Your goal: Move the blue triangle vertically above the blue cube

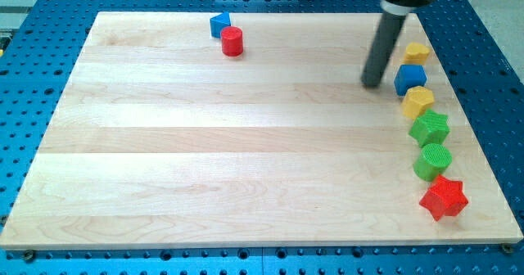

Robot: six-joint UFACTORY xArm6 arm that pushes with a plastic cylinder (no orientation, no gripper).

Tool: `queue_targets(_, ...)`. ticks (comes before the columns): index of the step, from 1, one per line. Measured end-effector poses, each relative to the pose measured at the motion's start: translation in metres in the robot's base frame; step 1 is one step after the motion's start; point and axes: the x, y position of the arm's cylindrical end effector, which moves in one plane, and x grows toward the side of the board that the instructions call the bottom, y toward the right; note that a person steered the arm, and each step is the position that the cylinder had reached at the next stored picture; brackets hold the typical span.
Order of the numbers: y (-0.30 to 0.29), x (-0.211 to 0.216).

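The blue triangle (219,24) lies near the board's top edge, left of centre, touching or almost touching a red cylinder (232,42) just below and to its right. The blue cube (409,79) sits near the board's right edge, in the upper part of a column of blocks. My tip (373,84) rests on the board just left of the blue cube, with a small gap between them. It is far to the right of the blue triangle.
Along the right edge, from top to bottom, are a yellow block (416,52), the blue cube, a second yellow block (417,101), a green star (430,128), a green cylinder (433,161) and a red star (443,198). The wooden board (205,160) lies on a blue perforated table.
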Motion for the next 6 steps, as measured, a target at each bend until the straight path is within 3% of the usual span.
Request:
queue_targets(1, 0.013, -0.073)
queue_targets(2, 0.016, -0.108)
queue_targets(5, 0.086, -0.086)
queue_targets(6, 0.075, -0.078)
